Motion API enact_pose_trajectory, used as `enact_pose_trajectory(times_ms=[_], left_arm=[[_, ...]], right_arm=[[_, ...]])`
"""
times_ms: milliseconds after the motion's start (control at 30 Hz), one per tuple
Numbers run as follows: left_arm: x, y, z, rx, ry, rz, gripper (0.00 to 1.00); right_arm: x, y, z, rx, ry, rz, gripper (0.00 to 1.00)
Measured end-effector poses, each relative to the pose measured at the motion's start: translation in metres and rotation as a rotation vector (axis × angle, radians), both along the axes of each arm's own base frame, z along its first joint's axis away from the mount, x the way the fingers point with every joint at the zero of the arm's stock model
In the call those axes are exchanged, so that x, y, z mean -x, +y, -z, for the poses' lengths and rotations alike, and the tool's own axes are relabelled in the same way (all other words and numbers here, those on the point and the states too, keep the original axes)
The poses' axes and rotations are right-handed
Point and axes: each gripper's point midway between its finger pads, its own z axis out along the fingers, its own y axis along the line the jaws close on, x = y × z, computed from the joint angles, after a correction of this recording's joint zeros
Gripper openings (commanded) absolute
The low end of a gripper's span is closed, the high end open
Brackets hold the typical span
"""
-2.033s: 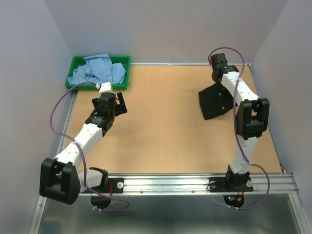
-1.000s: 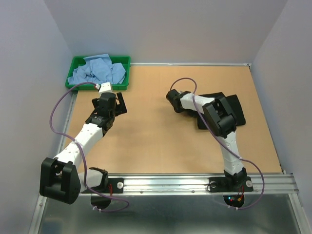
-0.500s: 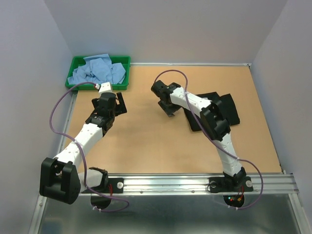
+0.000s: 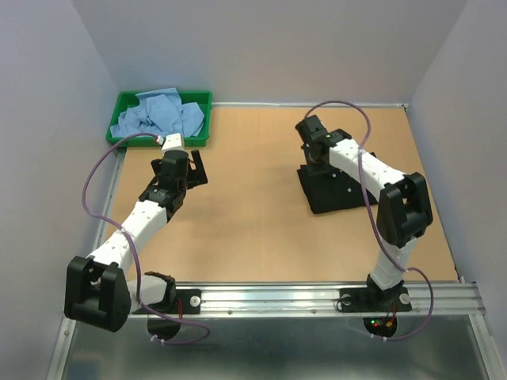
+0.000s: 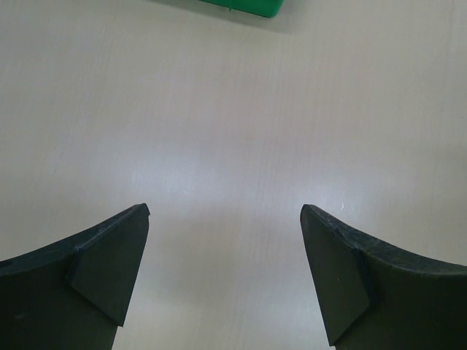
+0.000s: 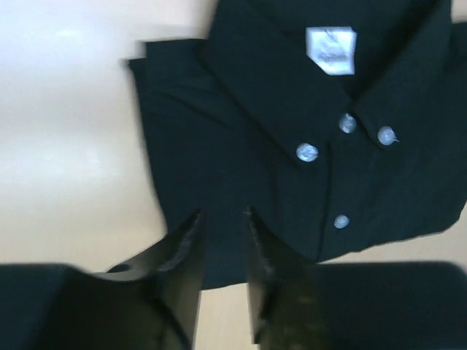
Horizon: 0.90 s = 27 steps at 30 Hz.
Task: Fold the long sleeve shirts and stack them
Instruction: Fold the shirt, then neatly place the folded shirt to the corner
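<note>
A black long sleeve shirt (image 4: 337, 188) lies folded into a compact rectangle on the right half of the table. In the right wrist view the black shirt (image 6: 292, 95) shows its collar, a white label (image 6: 330, 50) and small pale buttons. My right gripper (image 4: 316, 158) (image 6: 222, 213) hovers over its far left edge with the jaws a narrow gap apart and nothing between them. Light blue shirts (image 4: 158, 115) are heaped in the green tray (image 4: 162, 142) at the back left. Close in front of the tray, my left gripper (image 4: 198, 168) (image 5: 225, 211) is open wide over bare table.
The tray's green corner (image 5: 244, 6) shows at the top of the left wrist view. Pale walls close the table in at the back and on both sides. A metal rail (image 4: 317, 297) with the arm bases runs along the near edge.
My right arm has swung from the table's middle back to the right, over the black shirt. The shirt now lies as a tighter, squarer fold. The left arm has not moved.
</note>
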Motion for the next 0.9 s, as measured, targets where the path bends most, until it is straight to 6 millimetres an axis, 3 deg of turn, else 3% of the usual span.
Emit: enact_pose_trajectory(times_ms=[67, 167, 367, 567, 633, 733, 900], left_arm=[[-0.001, -0.002, -0.001, 0.007, -0.005, 0.010, 0.96], [-0.002, -0.006, -0.002, 0.017, -0.009, 0.027, 0.95], [-0.002, -0.013, -0.001, 0.039, -0.011, 0.062, 0.95], [0.001, -0.024, 0.005, 0.075, 0.002, 0.111, 0.95], [0.002, -0.029, 0.005, 0.095, 0.005, 0.129, 0.95], [0.003, -0.038, 0.004, 0.139, 0.007, 0.156, 0.95], [0.003, -0.053, 0.008, 0.222, 0.028, 0.180, 0.95]], right_arm=[[0.006, -0.022, 0.011, -0.020, 0.006, 0.061, 0.25], [0.016, -0.026, 0.037, -0.050, 0.034, 0.076, 0.24], [0.050, -0.004, 0.092, -0.157, 0.129, 0.033, 0.20], [0.053, 0.026, 0.095, -0.319, 0.109, 0.005, 0.19], [0.055, 0.041, 0.094, -0.365, 0.105, -0.011, 0.20], [0.063, 0.078, 0.093, -0.459, 0.117, -0.063, 0.21], [0.072, 0.163, 0.088, -0.602, 0.153, -0.157, 0.29]])
